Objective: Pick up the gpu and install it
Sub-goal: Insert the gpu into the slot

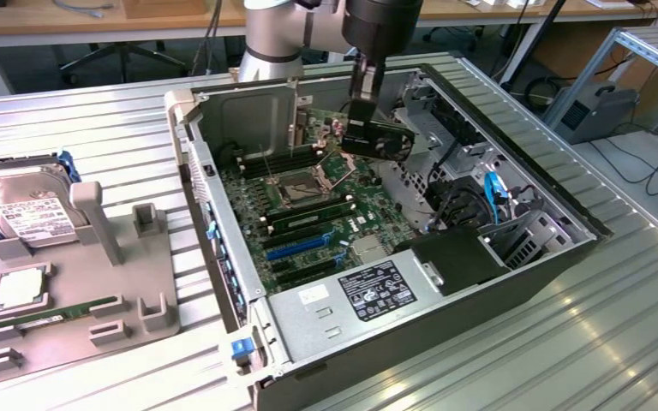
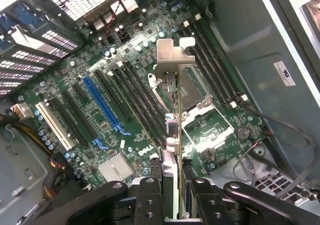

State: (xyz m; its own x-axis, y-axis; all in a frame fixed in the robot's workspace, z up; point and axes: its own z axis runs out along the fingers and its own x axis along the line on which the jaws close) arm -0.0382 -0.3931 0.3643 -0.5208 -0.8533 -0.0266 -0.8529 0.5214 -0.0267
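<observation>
The gpu (image 1: 379,139) hangs in the air inside the open computer case (image 1: 209,171), over the far part of the motherboard (image 1: 358,193). My gripper (image 1: 363,110) comes down from above and is shut on it. In the wrist view the gpu (image 2: 172,110) shows edge-on, its silvery bracket (image 2: 170,55) pointing away. The card sits between my two black fingers (image 2: 150,197), with the gripper (image 2: 175,200) clamped on its near end. It hovers above the CPU socket (image 2: 200,105), to one side of the row of long slots with the blue slot (image 2: 102,105).
A grey fixture tray (image 1: 134,282) at the exterior view's left carries a silver hard drive (image 1: 32,218), a processor (image 1: 18,289) and a green RAM stick (image 1: 49,313). Inside the case are RAM sticks (image 1: 306,216), a drive cage with blue cables (image 1: 495,201) and a labelled power supply (image 1: 377,289).
</observation>
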